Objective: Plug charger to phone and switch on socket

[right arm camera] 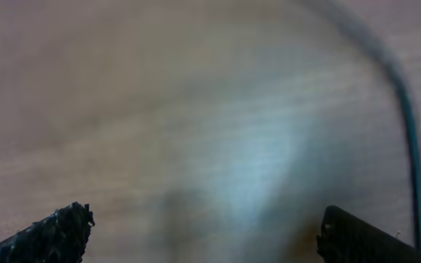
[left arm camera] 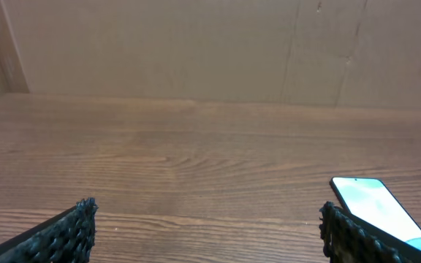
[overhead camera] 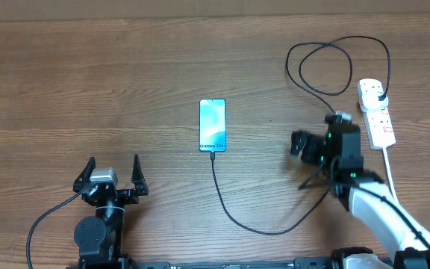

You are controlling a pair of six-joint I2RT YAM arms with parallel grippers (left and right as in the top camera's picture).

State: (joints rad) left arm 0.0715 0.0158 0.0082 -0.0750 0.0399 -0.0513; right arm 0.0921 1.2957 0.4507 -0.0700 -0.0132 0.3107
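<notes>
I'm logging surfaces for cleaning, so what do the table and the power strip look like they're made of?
Table: wood or wood-look laminate, matte, with visible brown grain lines. Power strip: likely moulded plastic, a smooth white shell with red switches.

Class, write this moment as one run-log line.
left hand: open, empty | right hand: open, near socket | charger: tip at phone, plug in socket
</notes>
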